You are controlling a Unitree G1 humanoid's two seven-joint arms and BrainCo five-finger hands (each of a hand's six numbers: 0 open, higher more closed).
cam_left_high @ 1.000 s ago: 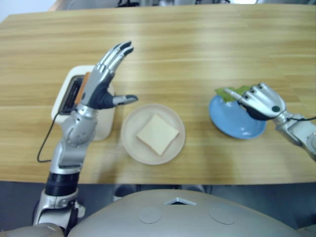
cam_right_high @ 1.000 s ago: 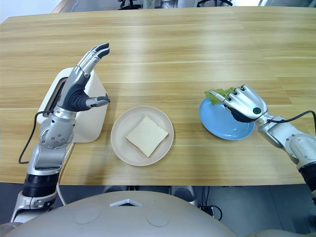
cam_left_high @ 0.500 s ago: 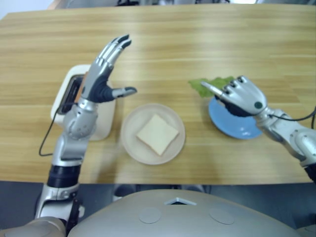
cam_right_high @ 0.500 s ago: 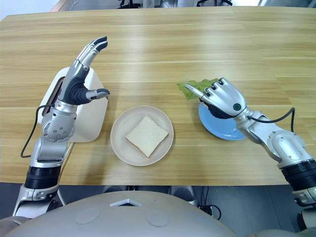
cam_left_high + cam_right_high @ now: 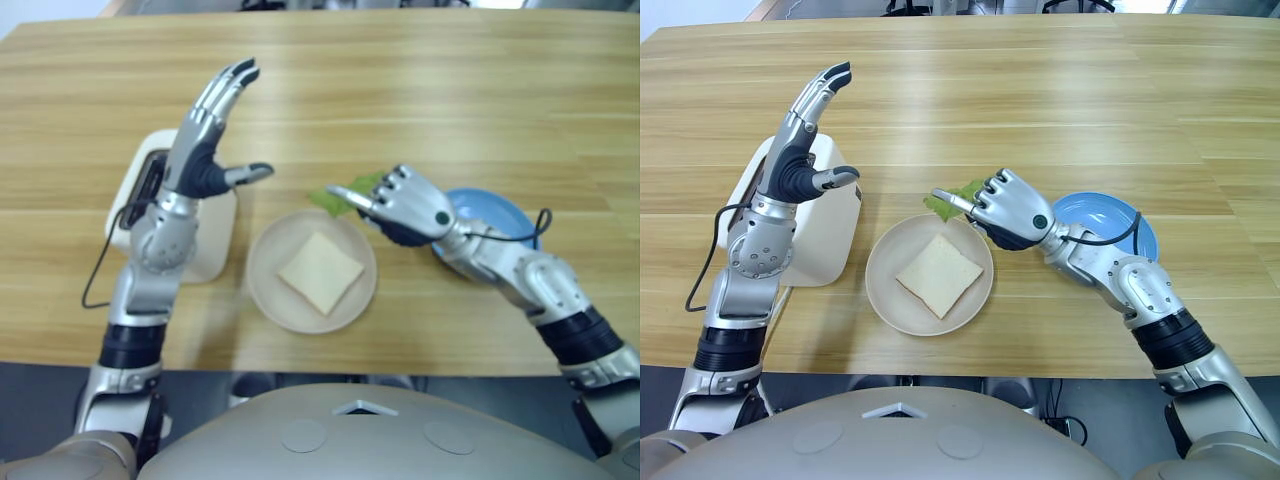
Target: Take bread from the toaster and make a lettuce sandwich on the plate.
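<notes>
While the right hand (image 5: 1005,210) pinches the lettuce (image 5: 950,199) at the far rim of the plate (image 5: 880,290) and the left hand (image 5: 798,160) stands spread above the toaster (image 5: 825,245), the leaf should be centred over the bread slice (image 5: 939,275) and lowered flat before release.

Wooden table (image 5: 1040,90) and beige plate (image 5: 885,262) look matt, blue plate (image 5: 1100,208) glossy

The left hand (image 5: 798,150) and the right hand (image 5: 1008,210) have silver-grey metallic shells with black parts in the palms, and the left hand has dark fingertips (image 5: 838,72). On the back of the right hand there is a small dark round mark (image 5: 1040,222). Each silver-grey forearm carries a black band (image 5: 1168,340) and a thin black cable (image 5: 1110,238) beside the wrist.
</notes>
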